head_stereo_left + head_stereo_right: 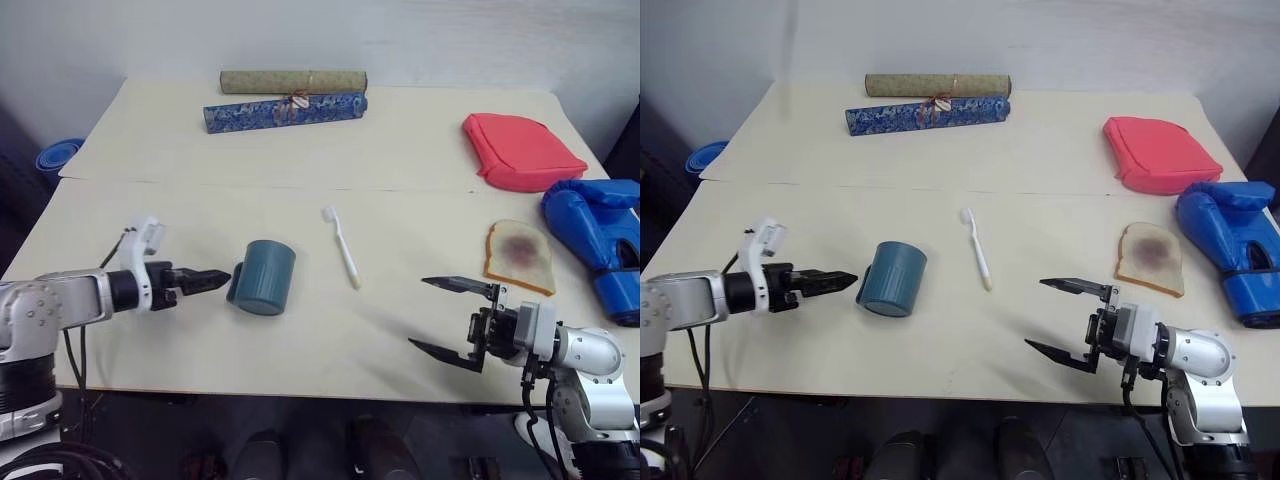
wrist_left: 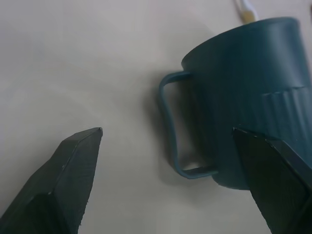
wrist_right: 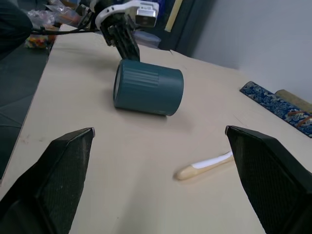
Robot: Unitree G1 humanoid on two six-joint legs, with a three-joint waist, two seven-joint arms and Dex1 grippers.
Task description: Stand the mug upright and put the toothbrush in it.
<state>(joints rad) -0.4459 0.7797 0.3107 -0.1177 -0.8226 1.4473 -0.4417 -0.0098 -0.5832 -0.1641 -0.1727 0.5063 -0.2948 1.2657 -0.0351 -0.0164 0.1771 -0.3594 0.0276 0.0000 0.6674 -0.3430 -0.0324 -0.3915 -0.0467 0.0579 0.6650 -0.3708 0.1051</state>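
The teal-blue mug [image 1: 262, 278] lies on its side at the front left of the table, closed bottom turned toward the front edge. Its loop handle [image 2: 174, 126] points at my left gripper [image 1: 210, 281]. That gripper is open, its fingertips just short of the handle and touching nothing. The white toothbrush [image 1: 341, 246] lies flat to the right of the mug, bristle head at the far end. My right gripper [image 1: 418, 312] hovers open and empty near the front right, pointing left toward the mug [image 3: 148, 87] and the toothbrush [image 3: 204, 165].
Two rolled scrolls [image 1: 285, 110] lie along the back. A red pouch [image 1: 520, 150], a blue boxing glove [image 1: 600, 235] and a toast slice [image 1: 520, 258] crowd the right side. A blue bowl [image 1: 58, 155] sits off the table's left edge.
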